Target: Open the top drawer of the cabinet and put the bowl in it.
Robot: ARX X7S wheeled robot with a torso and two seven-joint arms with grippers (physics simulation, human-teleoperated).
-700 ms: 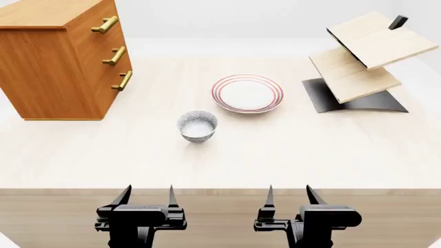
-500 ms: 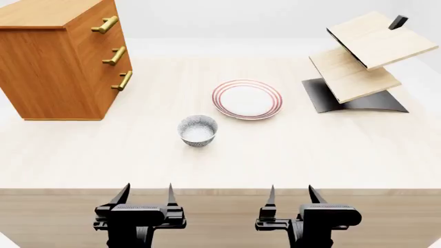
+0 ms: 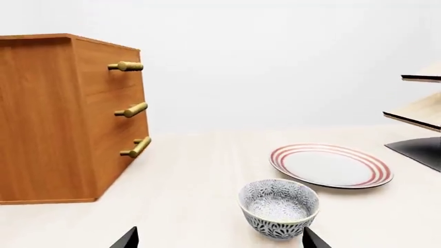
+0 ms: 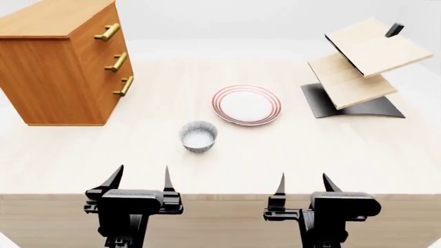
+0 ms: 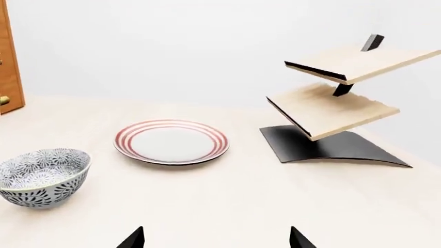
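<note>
Facing the closed top drawer (image 4: 107, 32) of the cabinet (image 4: 48, 67), ahead and leftward, the empty, open-jawed left gripper (image 4: 138, 178) lies nearer than the equally open right gripper (image 4: 303, 183).

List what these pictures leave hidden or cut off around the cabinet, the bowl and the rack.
- Inside of the top drawer: hidden in every view; all three drawers of the cabinet are shut.
- Cabinet's far side and back: turned away from all views.
- Rack: cut by the left wrist picture's edge.
- Cabinet in the right wrist view: only a sliver at the edge.
- Bowl underside: hidden against the table.
- Left tool and right tool: only fingertips show in wrist views.
</note>
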